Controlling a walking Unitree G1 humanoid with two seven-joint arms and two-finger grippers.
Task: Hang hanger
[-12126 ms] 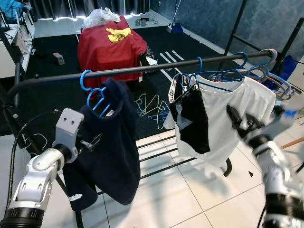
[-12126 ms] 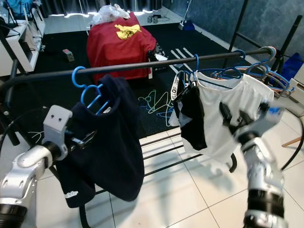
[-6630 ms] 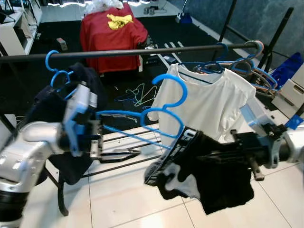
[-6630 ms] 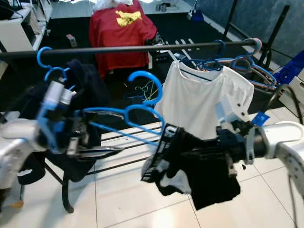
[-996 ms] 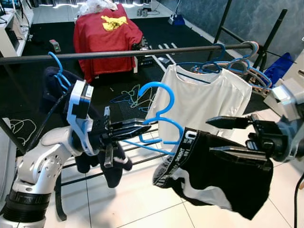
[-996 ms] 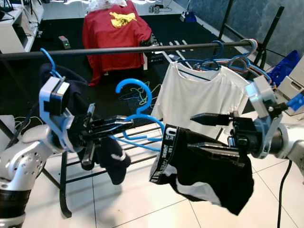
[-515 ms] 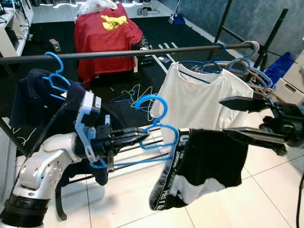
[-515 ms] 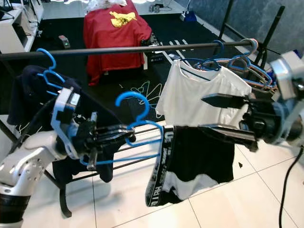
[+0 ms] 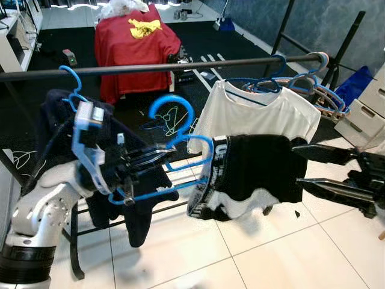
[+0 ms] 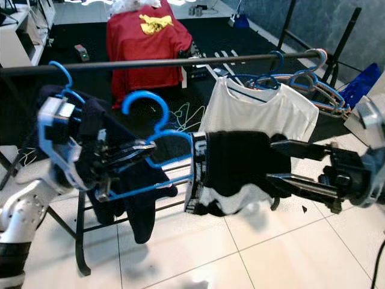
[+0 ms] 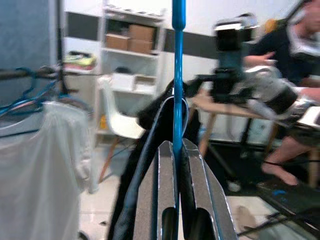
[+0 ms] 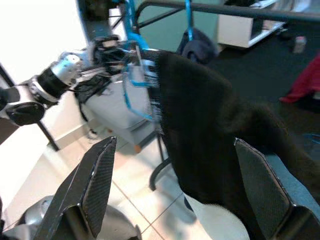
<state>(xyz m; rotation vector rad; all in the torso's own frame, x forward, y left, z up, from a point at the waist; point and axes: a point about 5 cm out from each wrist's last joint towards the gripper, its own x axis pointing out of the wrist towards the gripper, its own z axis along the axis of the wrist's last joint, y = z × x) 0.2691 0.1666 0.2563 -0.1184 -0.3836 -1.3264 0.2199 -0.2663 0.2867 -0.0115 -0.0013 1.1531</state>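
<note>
My left gripper (image 9: 155, 164) is shut on the upper arm of a blue hanger (image 9: 172, 113), holding it tilted in mid-air below the black clothes rail (image 9: 150, 66). In the left wrist view the fingers (image 11: 162, 180) clamp the blue hanger (image 11: 177, 75). Black shorts with a white panel (image 9: 252, 174) hang bunched on the hanger's right end. My right gripper (image 9: 297, 165) is open at the shorts' right edge, one finger above and one below the hem. The right wrist view has the shorts (image 12: 210, 125) lying between its spread fingers (image 12: 95, 185).
A white T-shirt (image 9: 258, 114) and several blue hangers (image 9: 301, 81) hang on the rail's right part. A dark garment (image 9: 60, 120) hangs at its left. A red-covered object (image 9: 135, 42) stands behind on dark carpet. A person (image 11: 290, 75) sits at a table.
My left gripper has lifted the hanger up and to the left, tilting it. My right gripper has risen, and the shorts now hang bunched instead of straight down.
</note>
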